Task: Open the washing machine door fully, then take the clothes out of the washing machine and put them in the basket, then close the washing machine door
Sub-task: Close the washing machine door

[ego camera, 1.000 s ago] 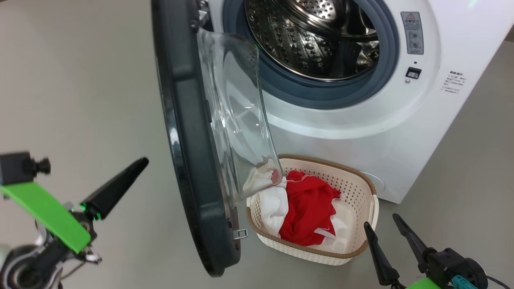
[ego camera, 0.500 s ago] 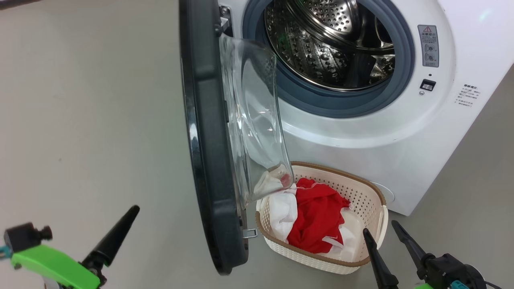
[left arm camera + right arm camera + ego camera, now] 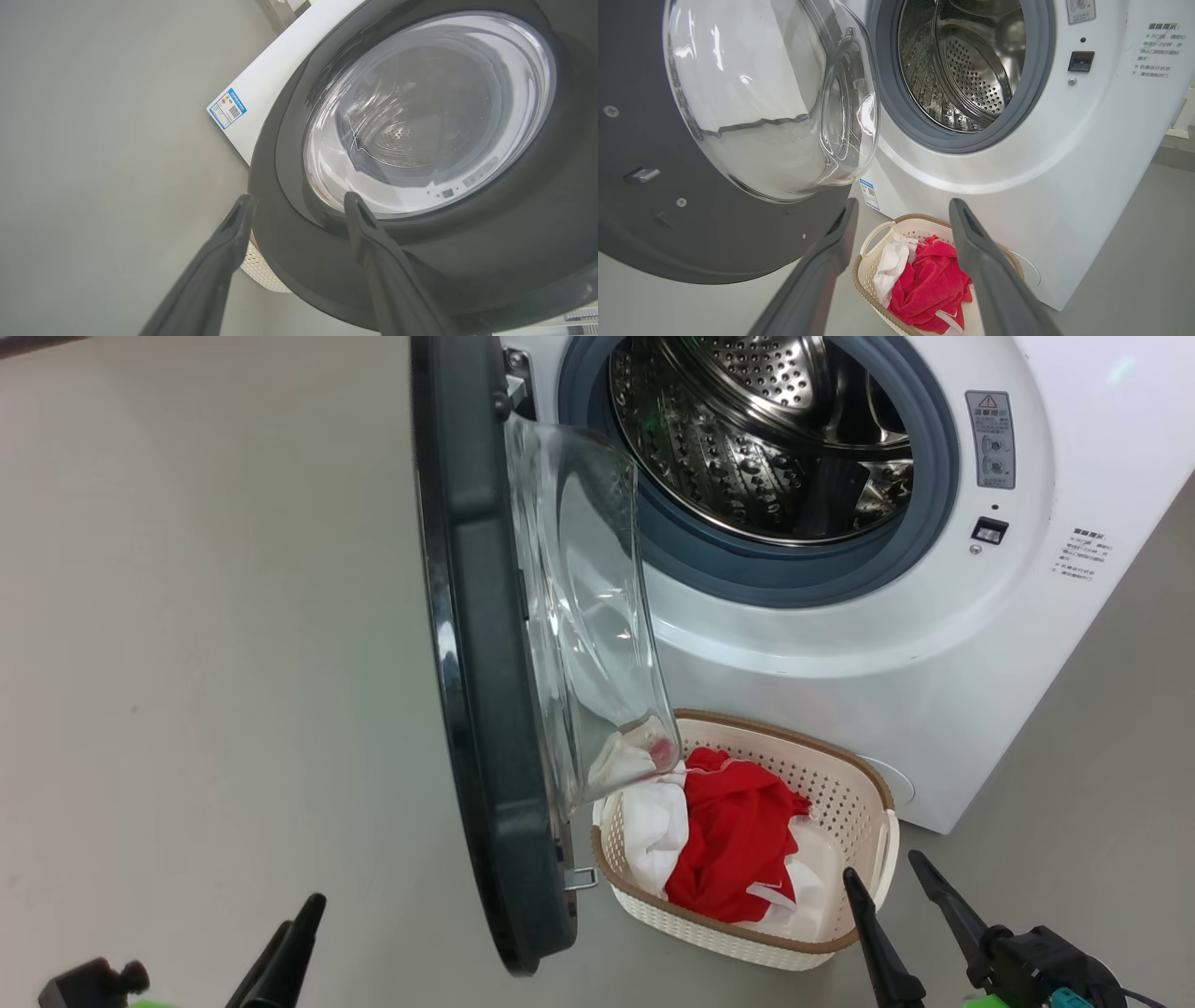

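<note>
My left gripper (image 3: 299,198) gapes empty, facing the open washing machine door (image 3: 476,663). My right gripper (image 3: 882,864), spread wide and empty, hovers just beside the basket (image 3: 840,803) holding the clothes (image 3: 728,840).

Plain grey floor (image 3: 205,616) stretches ahead and left of the left hand (image 3: 299,199). Ahead and far to the right of the right hand (image 3: 900,205), a white upright piece (image 3: 1184,114), too cropped to identify, stands beside a darker floor strip (image 3: 1174,156).
</note>
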You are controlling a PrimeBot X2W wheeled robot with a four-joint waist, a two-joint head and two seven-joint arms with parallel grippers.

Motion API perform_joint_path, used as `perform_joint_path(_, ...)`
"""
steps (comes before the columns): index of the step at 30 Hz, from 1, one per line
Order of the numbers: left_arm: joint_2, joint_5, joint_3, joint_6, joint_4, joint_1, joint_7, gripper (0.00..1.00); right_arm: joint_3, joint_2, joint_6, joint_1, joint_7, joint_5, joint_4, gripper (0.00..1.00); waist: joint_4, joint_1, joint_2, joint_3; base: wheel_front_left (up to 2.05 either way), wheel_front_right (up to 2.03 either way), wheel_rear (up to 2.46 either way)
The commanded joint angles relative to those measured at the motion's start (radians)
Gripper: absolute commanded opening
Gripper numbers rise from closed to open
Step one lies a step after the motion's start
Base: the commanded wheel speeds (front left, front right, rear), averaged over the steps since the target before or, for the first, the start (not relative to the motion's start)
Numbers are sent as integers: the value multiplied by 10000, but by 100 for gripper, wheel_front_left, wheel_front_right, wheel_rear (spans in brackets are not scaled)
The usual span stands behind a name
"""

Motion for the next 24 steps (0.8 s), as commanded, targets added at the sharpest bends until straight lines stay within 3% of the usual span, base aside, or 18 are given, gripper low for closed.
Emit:
perform_joint_path(1,303,199,209,-65,-25,-201,-420,100,260,-40,67,-277,-65,25,-190,100,-9,0,0,28,0,0,0)
perform_joint_path(9,514,1811,-708,-65,823,-317,-1910,100,193,-39,67,-321,-65,87,-175,100,-3,0,0,38,0,0,0)
perform_joint_path(14,-137,4063,821,-65,999,-207,-1937,100,146,-39,67,-301,-65,133,-188,100,52,0,0,22,0,0,0)
perform_joint_path(15,-137,4063,821,-65,999,-207,-1937,100,146,-39,67,-301,-65,133,-188,100,52,0,0,22,0,0,0)
perform_joint_path(19,-820,6342,1819,-65,686,71,-1939,100,101,-39,67,-339,-65,152,-172,100,71,0,0,44,0,0,0)
perform_joint_path(20,-1158,7389,2233,-65,454,196,-1939,100,70,-39,67,-360,-65,159,-174,100,79,0,0,56,0,0,0)
perform_joint_path(24,-1746,9360,2915,-65,24,411,-1940,100,5,-39,67,-405,-65,173,-180,100,74,0,0,84,0,0,0)
